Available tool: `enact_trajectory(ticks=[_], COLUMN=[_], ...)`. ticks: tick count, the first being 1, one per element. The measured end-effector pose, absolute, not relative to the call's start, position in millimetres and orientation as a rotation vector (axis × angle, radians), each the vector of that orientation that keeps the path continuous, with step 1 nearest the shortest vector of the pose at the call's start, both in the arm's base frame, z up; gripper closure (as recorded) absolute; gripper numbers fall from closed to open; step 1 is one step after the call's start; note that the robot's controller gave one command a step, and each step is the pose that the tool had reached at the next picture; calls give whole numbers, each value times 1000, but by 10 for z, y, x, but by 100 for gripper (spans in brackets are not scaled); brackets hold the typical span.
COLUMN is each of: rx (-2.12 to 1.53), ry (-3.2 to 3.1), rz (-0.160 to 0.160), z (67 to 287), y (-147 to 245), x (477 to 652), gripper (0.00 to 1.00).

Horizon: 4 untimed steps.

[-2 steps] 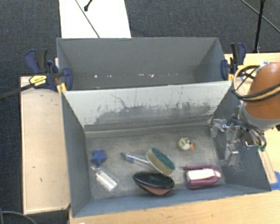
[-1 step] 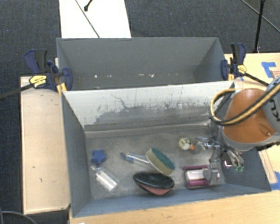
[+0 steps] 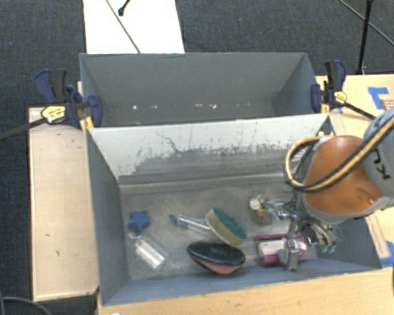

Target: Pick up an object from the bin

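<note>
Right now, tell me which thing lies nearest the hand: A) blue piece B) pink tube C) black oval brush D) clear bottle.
B: the pink tube lies right beside the hand at the front right, while the other three lie farther left.

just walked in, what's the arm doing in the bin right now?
The KUKA arm reaches in from the right, and its gripper is low in the bin, at the corner toward the view's lower right. It sits right beside a small magenta-and-white thing; whether it has hold of it can't be told. The rest lie loose on the floor to the left: a black-and-pink oval, a green-and-tan disc, a clear little bottle and a blue piece.
</note>
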State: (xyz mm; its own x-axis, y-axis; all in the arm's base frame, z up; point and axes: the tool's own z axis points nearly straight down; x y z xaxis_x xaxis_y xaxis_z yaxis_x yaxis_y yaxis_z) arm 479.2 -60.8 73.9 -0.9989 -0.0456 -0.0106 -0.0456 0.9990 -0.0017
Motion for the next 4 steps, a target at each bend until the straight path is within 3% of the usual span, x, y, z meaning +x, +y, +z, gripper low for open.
enact_trajectory(ticks=[1,2,3,4], rx=[-1,-11,-15,-20], ry=[3135,3126,3129,3126], rz=[-4,0,-1,0], z=[722,722,722,721], y=[-499,-477,-483,-476], x=[4795,4814,4805,4814], gripper=[0,100,0,100])
